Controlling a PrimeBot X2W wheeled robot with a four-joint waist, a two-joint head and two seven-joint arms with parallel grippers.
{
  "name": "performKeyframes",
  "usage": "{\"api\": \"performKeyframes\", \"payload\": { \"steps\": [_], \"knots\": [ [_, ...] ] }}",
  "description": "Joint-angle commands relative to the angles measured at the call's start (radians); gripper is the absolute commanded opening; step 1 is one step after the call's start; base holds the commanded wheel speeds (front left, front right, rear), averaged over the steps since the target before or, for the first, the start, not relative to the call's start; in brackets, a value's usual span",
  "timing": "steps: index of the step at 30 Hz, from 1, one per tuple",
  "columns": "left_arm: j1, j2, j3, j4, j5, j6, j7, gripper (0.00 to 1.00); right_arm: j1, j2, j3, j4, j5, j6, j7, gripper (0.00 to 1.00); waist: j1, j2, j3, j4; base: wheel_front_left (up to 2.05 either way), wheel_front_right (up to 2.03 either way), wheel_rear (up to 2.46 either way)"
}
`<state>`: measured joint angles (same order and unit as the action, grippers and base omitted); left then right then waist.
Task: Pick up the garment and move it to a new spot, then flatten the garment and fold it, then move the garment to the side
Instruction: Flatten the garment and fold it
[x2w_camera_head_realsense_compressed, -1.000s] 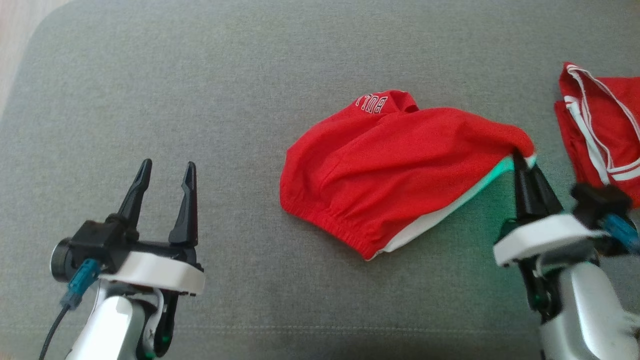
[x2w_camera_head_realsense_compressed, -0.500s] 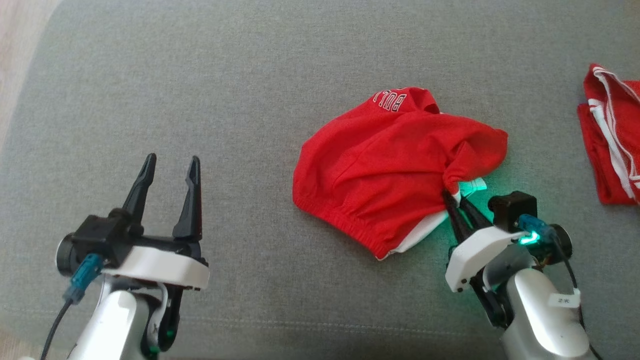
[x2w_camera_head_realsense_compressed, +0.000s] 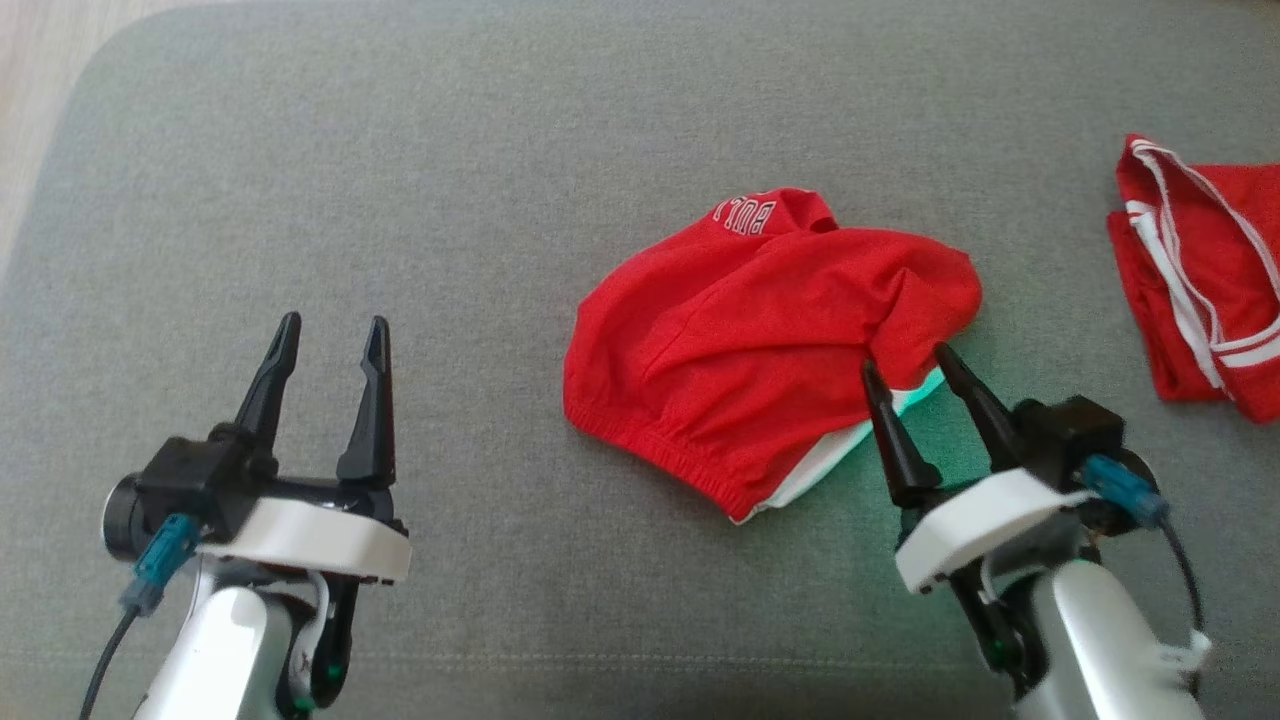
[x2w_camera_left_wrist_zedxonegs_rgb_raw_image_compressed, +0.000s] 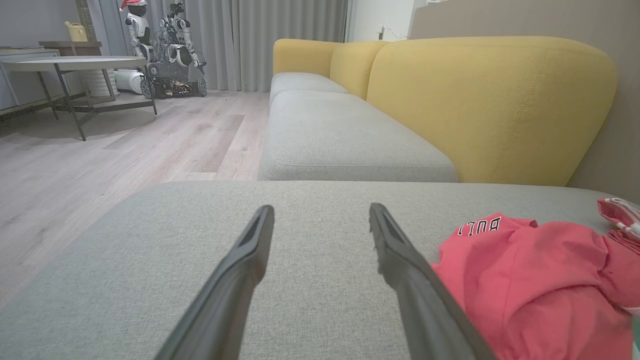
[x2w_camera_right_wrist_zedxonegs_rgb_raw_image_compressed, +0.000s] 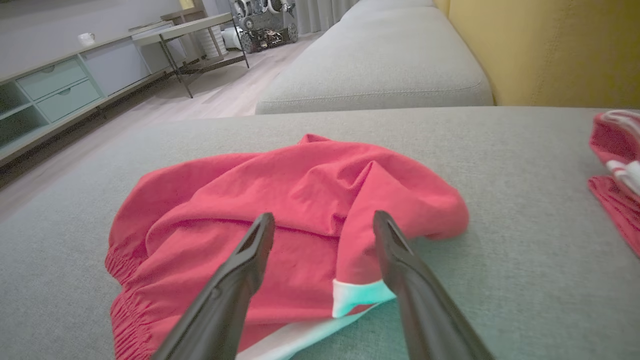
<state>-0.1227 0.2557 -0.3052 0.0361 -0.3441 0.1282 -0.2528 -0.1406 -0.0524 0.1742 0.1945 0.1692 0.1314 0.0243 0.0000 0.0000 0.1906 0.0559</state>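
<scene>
Gaping right tool (x2w_camera_head_realsense_compressed: 904, 357) at garment (x2w_camera_head_realsense_compressed: 740, 330)

Surface: grey fabric seat cushion (x2w_camera_head_realsense_compressed: 400, 150), rounded at its far left corner, with a stitched seam running along its near edge.
Middle, right of centre: red shorts (x2w_camera_head_realsense_compressed: 740, 340), lying crumpled straight on the cushion; gathered elastic waistband along the near left edge, white trim showing at the near right edge, white lettering on the far edge.
Far right: second red garment with white stripes (x2w_camera_head_realsense_compressed: 1200, 300), folded on the cushion, well apart from the shorts.
</scene>
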Motion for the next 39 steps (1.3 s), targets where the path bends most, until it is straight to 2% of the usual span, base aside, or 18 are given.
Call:
{"api": "performKeyframes", "payload": {
  "steps": [1, 8, 15, 39],
  "knots": [
    [-0.018, 0.023, 0.048, -0.035, 0.01, 0.006, -0.009, 1.0, -0.005, 0.002, 0.011, -0.059, 0.006, -0.001, 0.006, 1.0, 0.0, 0.0, -0.005, -0.004, 0.0, 0.0, 0.0],
    [0.007, 0.031, 0.043, -0.048, 0.025, 0.024, -0.007, 1.0, 0.029, 0.002, -0.073, -0.198, -0.01, -0.001, 0.015, 1.0, 0.0, 0.0, -0.035, -0.017, 0.0, 0.0, 0.0],
    [0.039, 0.043, 0.033, -0.078, 0.037, 0.044, 0.018, 1.0, 0.028, 0.002, -0.146, -0.255, -0.053, -0.001, 0.032, 1.0, 0.0, 0.0, -0.059, -0.023, 0.0, 0.0, 0.0],
    [0.045, 0.047, 0.011, -0.093, 0.024, 0.052, 0.041, 1.0, 0.048, 0.002, -0.146, -0.269, -0.039, -0.001, 0.048, 1.0, 0.0, 0.0, -0.07, -0.023, 0.0, 0.0, 0.0]
  ]
}}
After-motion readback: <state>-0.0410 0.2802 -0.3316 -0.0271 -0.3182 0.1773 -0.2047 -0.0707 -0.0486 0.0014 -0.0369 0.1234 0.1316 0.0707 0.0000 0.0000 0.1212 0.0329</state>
